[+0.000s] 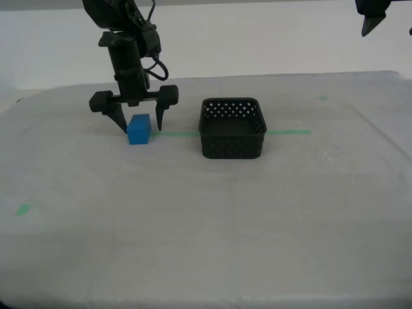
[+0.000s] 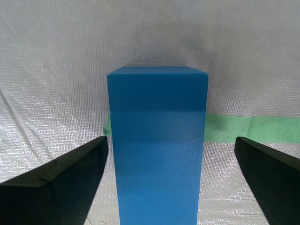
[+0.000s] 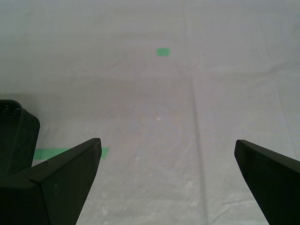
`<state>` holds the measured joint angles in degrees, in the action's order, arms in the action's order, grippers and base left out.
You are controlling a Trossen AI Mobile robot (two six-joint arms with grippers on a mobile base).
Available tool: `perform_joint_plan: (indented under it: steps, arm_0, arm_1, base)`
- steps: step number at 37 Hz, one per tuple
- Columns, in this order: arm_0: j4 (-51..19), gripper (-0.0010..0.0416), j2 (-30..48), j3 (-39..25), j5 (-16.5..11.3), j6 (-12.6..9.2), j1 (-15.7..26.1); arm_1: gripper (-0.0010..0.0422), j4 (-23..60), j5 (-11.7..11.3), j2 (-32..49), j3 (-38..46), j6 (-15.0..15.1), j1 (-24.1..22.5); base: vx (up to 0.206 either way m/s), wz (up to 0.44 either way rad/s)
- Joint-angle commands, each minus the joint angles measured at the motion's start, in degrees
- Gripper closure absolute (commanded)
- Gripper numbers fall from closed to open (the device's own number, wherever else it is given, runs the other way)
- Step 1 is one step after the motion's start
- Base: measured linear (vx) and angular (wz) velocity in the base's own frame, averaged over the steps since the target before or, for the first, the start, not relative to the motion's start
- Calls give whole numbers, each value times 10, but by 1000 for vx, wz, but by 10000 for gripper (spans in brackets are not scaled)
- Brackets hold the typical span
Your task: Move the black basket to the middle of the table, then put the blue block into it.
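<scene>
Both fingers of my second tool [image 1: 141, 125] flank blue block [image 1: 138, 129], untouching.

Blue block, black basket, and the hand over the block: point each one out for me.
blue block [image 1: 138, 129]: exterior view, middle of its front face.
black basket [image 1: 232, 138]: exterior view, on its perforated front wall.
my second hand [image 1: 140, 122]: exterior view, midway between the two open fingertips straddling the block.

The table [image 1: 206, 244] – whitish-grey cloth, green tape line [image 1: 290, 132] – carries the black basket [image 1: 233, 129] near centre and the blue block [image 1: 138, 129] at its nine o'clock.
</scene>
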<state>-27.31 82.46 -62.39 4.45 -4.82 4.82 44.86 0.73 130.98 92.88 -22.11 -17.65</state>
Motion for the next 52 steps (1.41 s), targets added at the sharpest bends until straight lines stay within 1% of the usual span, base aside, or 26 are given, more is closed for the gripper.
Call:
perform_joint_plan:
  steps: [1,9,14,21,25,27,29,30,33,34,37,52]
  arm_0:
    - [2,7,0,0,2,0,0]
    - [2,7,0,0,2,0,0]
    - [2,7,0,0,2,0,0]
    - [2,7,0,0,2,0,0]
    - [2,7,0,0,2,0,0]
    - [2,7,0,0,2,0,0]
    - [2,7,0,0,2,0,0]
    - [2,7,0,0,2,0,0]
    - [1,7,0,0,2,0,0]
    - [2,7,0,0,2,0,0]
    - [2,7,0,0,2,0,0]
    - [2,7,0,0,2,0,0]
  arm_1:
    - [87,1,-1,0,-1,1,0]
    - [184,0,-2,0,-1,2,0]
    - [248,0,-16,0,-1,2,0]
    - [340,8,-21,0,-1,1,0]
    - [392,8,-32,0,-1,1,0]
    - [418,8,-34,0,-1,1,0]
    - [409,9,-36,0,-1,1,0]
    - [406,9,-41,0,-1,1,0]
    - [411,9,-54,0,-1,-1,0]
    - [416,9,-55,0,-1,-1,0]
    - [410,14,-62,-1,-1,-1,0]
    - [413,19,-63,-10,0,-2,-1]
  base:
    - [0,0]
    - [0,0]
    - [0,0]
    - [0,0]
    - [0,0]
    - [0,0]
    - [0,0]
    - [0,0]
    - [0,0]
    - [0,0]
    - [0,0]
    - [0,0]
